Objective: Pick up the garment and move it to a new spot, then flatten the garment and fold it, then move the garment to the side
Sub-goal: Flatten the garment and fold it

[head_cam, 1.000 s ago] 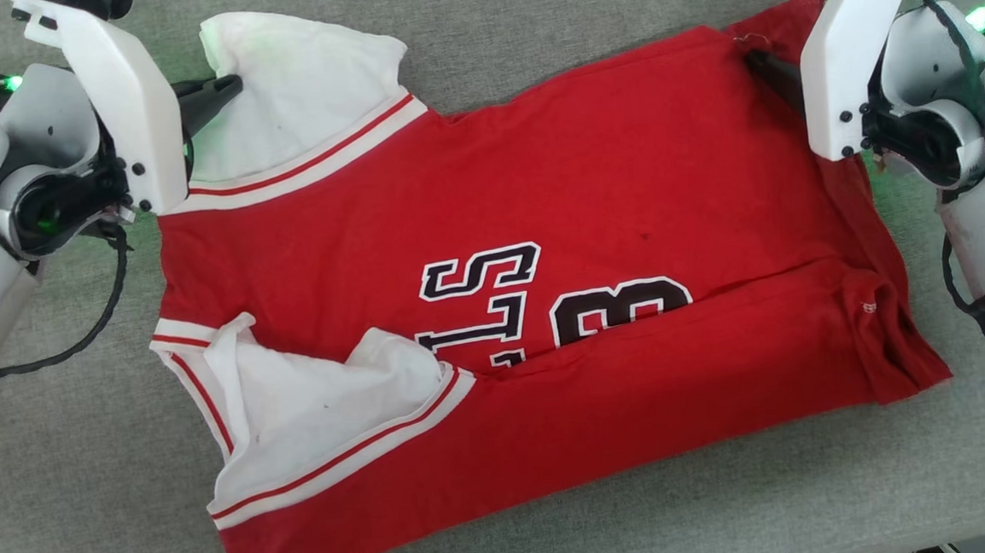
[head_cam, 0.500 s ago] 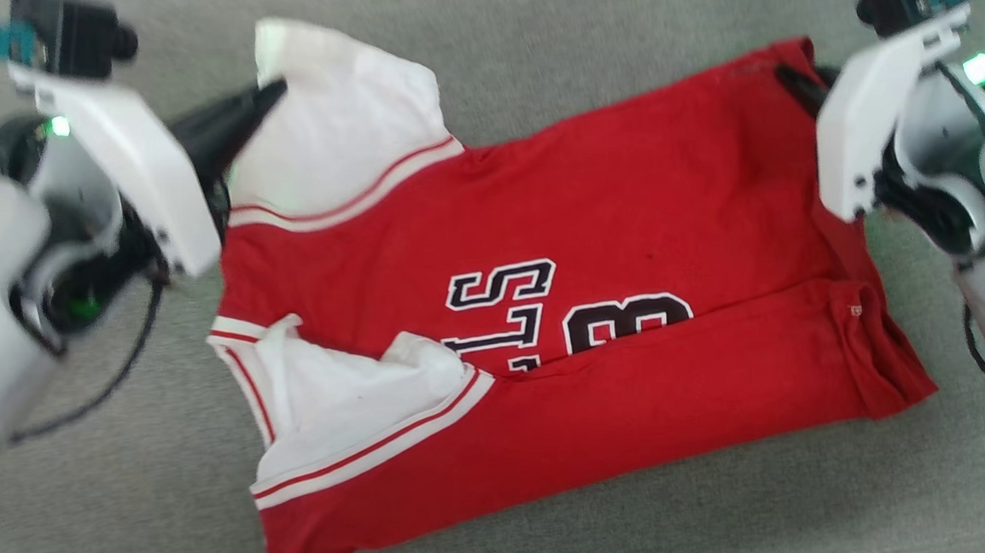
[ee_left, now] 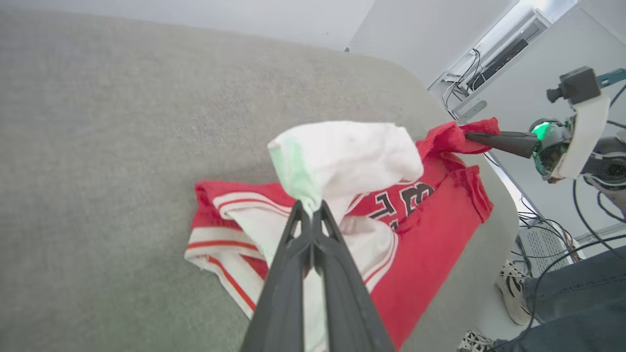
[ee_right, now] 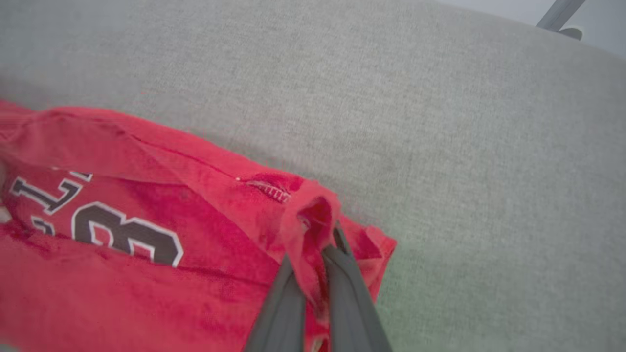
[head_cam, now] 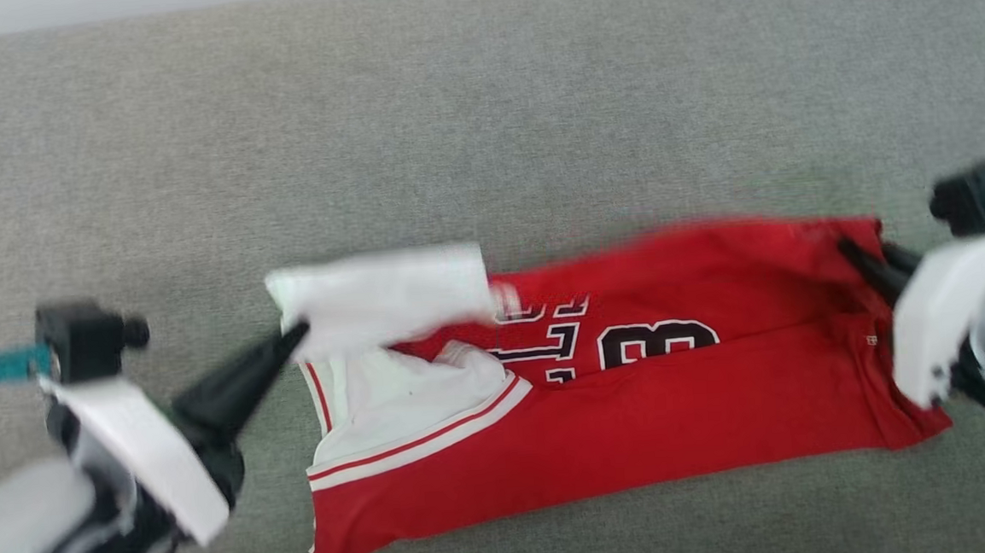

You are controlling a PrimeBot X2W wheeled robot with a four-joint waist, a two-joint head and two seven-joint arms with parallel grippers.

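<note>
Red jersey T-shirt (head_cam: 638,421) is lying crosswise on the grey padded surface (head_cam: 483,123). Its long axis is running from the robot's left to its right, and a red flap is covering the lower part of the dark numerals (head_cam: 655,343).

Left gripper (head_cam: 295,335), jaws pressed together, is pinching the white sleeve (head_cam: 382,296) to the left of the numerals and is holding it raised off the surface. In the left wrist view the sleeve is bunching just above the closed tips.

Right gripper (head_cam: 850,250), jaws likewise together, is clamping the red corner to the right of the numerals and beyond them. In the right wrist view a ridge of red fabric is standing wedged between its fingers (ee_right: 281,303).

Both grips are sitting at opposite ends of the shirt's far edge, on the side of the numerals away from the robot. The body of the shirt is lying toward the robot from each pincer, and each arm is nearer to its own end.

Judged from this layout, a fold is in hand. The coming move is calling for both ends to travel together across the long axis, over the numerals and toward the near hem. Uneven travel is likely to skew the crease, and the loose sleeve may be sagging under its grip.
</note>
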